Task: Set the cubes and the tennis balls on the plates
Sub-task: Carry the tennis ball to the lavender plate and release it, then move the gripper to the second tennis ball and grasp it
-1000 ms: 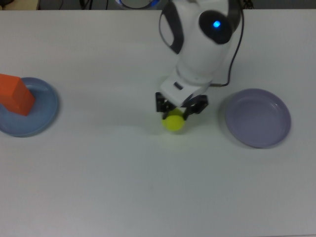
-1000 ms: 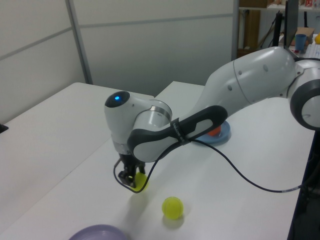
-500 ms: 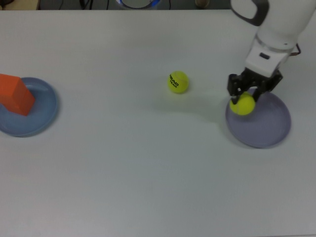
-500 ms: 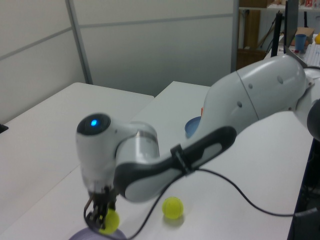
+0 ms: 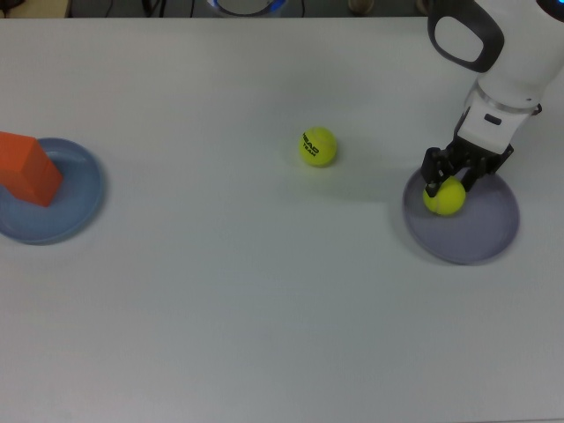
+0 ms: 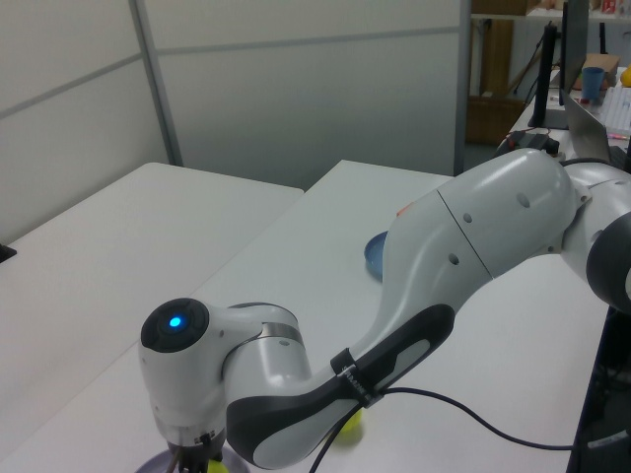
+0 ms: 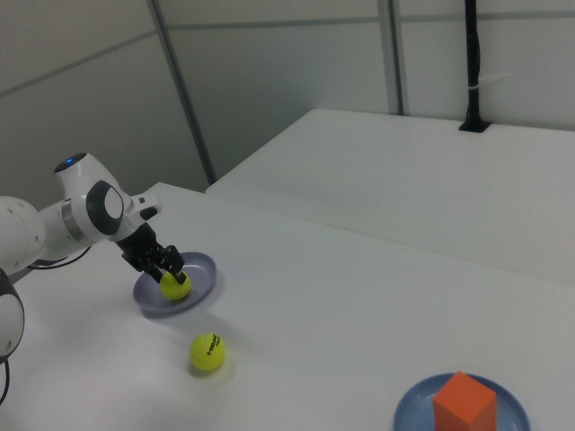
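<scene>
- The gripper (image 5: 451, 181) has its black fingers (image 5: 431, 169) clamped on a fuzzy yellow-green tennis ball (image 5: 445, 197), right over the lavender plate (image 5: 480, 236), a round, shallow, smooth plastic one. Can't tell whether the ball touches the plate.
- A second tennis ball (image 5: 318, 146) sits loose mid-desk, black lettering facing up in the top view, well apart from both plates.
- A matte orange cube (image 5: 28, 168), plain flat faces, sits on the light blue plate (image 5: 77, 201) at the top view's left.
- The desk (image 5: 229, 300) is plain matte white.
</scene>
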{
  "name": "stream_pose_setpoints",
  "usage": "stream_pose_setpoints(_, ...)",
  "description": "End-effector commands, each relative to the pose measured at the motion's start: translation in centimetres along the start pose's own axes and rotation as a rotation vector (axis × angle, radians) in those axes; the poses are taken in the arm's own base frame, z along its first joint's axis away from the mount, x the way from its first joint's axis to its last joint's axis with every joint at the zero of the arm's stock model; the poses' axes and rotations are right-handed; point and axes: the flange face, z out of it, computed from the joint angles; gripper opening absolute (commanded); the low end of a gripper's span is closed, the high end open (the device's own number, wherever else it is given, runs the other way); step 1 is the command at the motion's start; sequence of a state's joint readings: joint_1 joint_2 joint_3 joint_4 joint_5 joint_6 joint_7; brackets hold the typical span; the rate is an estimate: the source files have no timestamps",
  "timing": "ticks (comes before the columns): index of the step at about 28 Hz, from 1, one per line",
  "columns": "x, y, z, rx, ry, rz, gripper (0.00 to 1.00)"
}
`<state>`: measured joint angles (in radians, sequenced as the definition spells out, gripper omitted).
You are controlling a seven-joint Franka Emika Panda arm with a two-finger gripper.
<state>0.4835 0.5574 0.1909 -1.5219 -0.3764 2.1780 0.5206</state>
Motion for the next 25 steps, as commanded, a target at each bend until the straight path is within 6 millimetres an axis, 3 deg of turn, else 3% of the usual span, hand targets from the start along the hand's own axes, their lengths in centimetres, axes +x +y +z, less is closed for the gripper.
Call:
stream_pose_setpoints(1,0.7,1.0,-3.4,0.003,0.052,0.031,1.0)
stream_pose_setpoints(9,-0.3,5.5,-9.9,-0.016,-0.027,0.123,1.0)
stream_pose_setpoints(12,-1.5,9.0,-9.9,-0.049,-0.098,0.157,1.0)
stream_pose_setpoints(15,-2.9,13.4,-8.5,-0.035,-0.154,0.197,1.0)
stream_pose_setpoints(20,-5.1,17.4,-7.0,0.052,-0.224,0.201,1.0)
stream_pose_setpoints(25,-7.7,19.3,-4.0,0.046,-0.282,0.19,1.0)
